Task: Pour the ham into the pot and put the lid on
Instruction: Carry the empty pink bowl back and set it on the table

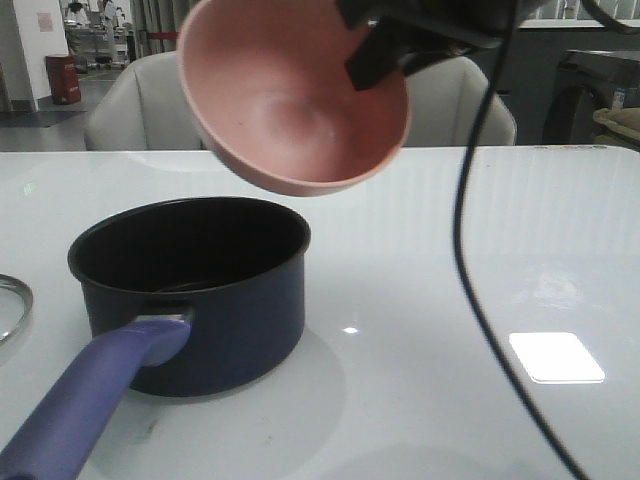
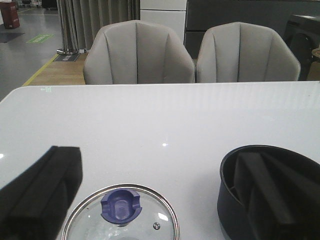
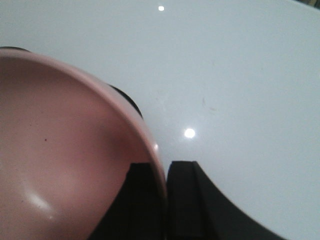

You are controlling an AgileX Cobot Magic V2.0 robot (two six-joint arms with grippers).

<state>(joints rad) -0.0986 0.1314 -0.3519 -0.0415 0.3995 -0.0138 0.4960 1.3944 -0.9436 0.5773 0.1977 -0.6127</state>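
The pot (image 1: 200, 310), dark navy with a long purple handle (image 1: 90, 400), stands at the table's front left. Right above its far rim a pink bowl (image 1: 290, 100) hangs tilted with its mouth toward the camera. My right gripper (image 1: 390, 45) is shut on the bowl's rim (image 3: 159, 165), one finger inside and one outside. The bowl's inside looks bare, and no ham shows in it or in the pot's dark inside. The glass lid (image 2: 150, 220) with its blue knob (image 2: 121, 204) lies flat left of the pot (image 2: 235, 210). My left gripper (image 2: 157, 157) hovers open above the lid.
A black cable (image 1: 465, 230) hangs down from the right arm across the white table (image 1: 520, 250). Two grey chairs (image 2: 137, 52) stand past the far table edge. The lid's rim (image 1: 12, 305) just shows at the front view's left border.
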